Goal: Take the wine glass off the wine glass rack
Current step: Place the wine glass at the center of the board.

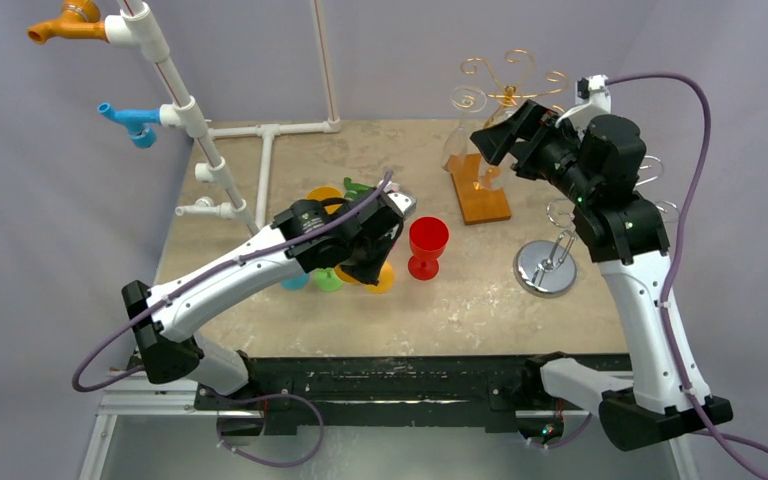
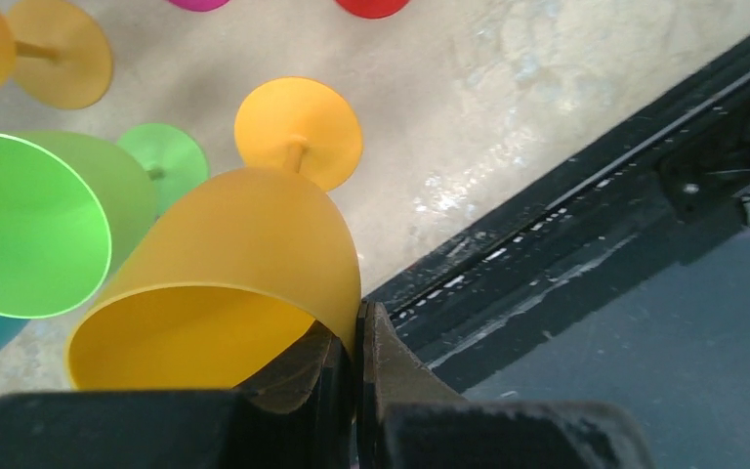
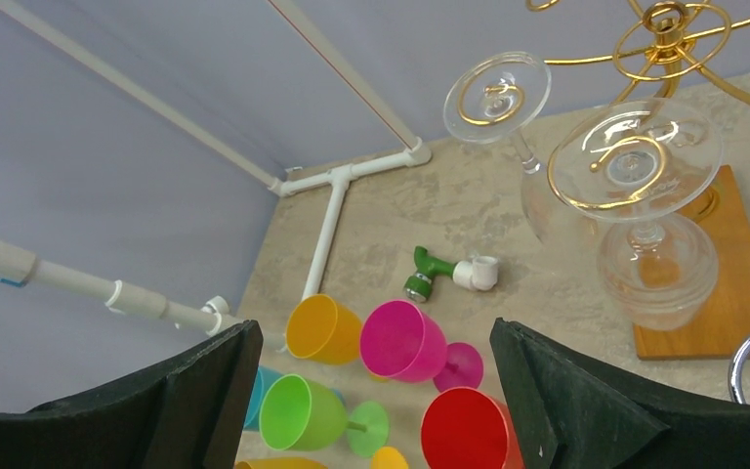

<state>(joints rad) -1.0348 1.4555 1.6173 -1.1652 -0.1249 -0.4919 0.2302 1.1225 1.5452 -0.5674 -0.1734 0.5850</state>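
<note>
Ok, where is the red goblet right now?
In the top view the red goblet stands upright mid-table, just right of the left arm and left of the rack's wooden base.

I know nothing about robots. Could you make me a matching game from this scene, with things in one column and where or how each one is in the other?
Things:
1. orange plastic goblet
2. red plastic goblet
3. clear wine glass
4. right gripper

Places or states:
A. hanging upside down on the gold wire rack
B. standing upright on the table
C. rim pinched by the left gripper
D. open, holding nothing

Pairs: 1-C, 2-B, 3-A, 4-D
</note>
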